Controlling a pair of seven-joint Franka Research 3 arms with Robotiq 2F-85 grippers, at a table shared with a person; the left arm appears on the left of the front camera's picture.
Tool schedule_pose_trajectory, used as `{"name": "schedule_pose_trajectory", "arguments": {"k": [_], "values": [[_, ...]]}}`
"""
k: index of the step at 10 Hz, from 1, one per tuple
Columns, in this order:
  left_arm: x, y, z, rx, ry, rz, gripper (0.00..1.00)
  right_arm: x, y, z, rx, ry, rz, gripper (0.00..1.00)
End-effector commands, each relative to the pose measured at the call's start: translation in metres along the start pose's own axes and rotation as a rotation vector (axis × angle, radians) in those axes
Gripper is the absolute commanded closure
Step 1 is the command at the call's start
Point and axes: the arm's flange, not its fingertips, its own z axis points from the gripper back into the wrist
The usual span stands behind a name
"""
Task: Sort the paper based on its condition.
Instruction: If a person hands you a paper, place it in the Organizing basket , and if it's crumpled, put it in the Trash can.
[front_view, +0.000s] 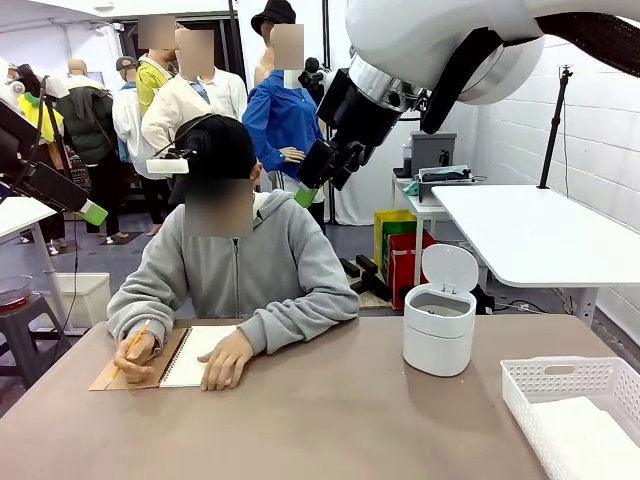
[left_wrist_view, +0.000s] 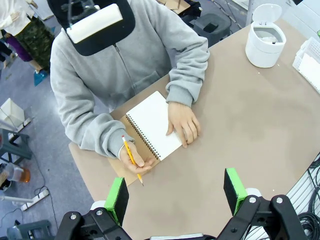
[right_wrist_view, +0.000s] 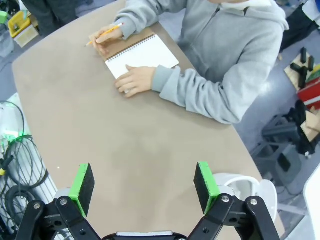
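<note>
**Left gripper** (left_wrist_view: 176, 194): jaws spread wide, green pads facing each other, nothing between them. It hangs high above the near side of the table (left_wrist_view: 250, 125). Its body is cut off by the lower frame edge.

**Right gripper** (right_wrist_view: 144, 181): jaws likewise parted and empty, raised well above the tabletop. In the front view it is seen side-on, so its gap is hard to read there.

**Person's hands:** one hand (left_wrist_view: 184, 124) lies flat on the open page. The other (left_wrist_view: 131, 161) pinches a yellow pencil (left_wrist_view: 130, 154) at the cover's edge.

**Notebook** (left_wrist_view: 152, 122): spiral-bound, brown cover opened out flat, white page up, partly covered by the flat hand.

**Bin** (front_view: 439, 330): white, round, lid tipped up, standing right of the person. In the right wrist view it is partly hidden behind a finger.

**Basket** (front_view: 560, 372): white, slotted, at the table's near right corner, cropped by the frame.

**Paper** (front_view: 590, 442): a smooth pale layer lying flat inside the basket, not clearly separable from the basket floor.
</note>
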Motion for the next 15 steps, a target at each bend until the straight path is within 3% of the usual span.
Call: {"name": "schedule_pose_trajectory", "arguments": {"k": [1, 15], "values": [[0.0004, 0.0002, 0.0002, 0.001, -0.003, 0.000, 0.00, -0.0009, 0.0006, 0.0004, 0.004, -0.003, -0.004, 0.00], [0.0004, 0.0002, 0.0002, 0.001, -0.003, 0.000, 0.00, -0.0009, 0.0006, 0.0004, 0.004, -0.003, -0.004, 0.00]]}}
